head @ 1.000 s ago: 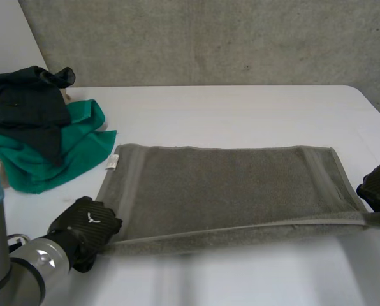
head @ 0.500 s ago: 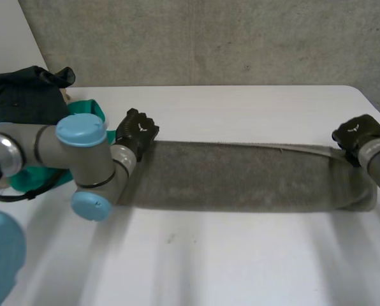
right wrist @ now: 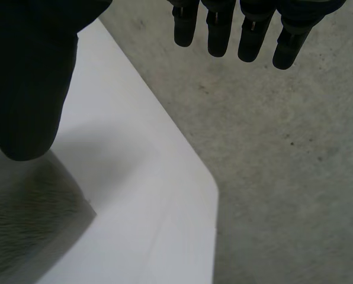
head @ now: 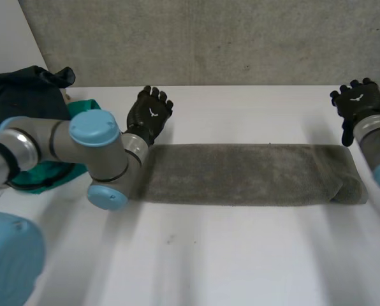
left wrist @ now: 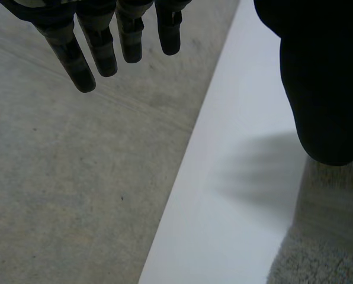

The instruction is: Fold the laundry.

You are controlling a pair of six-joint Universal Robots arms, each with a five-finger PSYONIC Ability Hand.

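Observation:
A grey towel (head: 247, 173) lies folded into a long narrow strip across the middle of the table. My left hand (head: 149, 113) hovers open just beyond the strip's far left corner, fingers (left wrist: 99, 41) straight and spread, holding nothing. Beyond the far right corner my right hand (head: 358, 104) is raised, also open with straight fingers (right wrist: 247, 29) and nothing in it. In each wrist view a bit of the towel (left wrist: 321, 236) (right wrist: 28, 207) shows under the thumb.
A heap of green cloth (head: 69, 171) and dark cloth (head: 21, 95) sits at the table's far left, behind my left arm. The table's far edge (left wrist: 188, 171) lies close to both hands and its far right corner (right wrist: 209, 183) close to my right hand, with concrete beyond.
Both hands carried the towel's near edge over to the far edge, folding it in half lengthwise. They have now let go, opened and lifted off the far corners.

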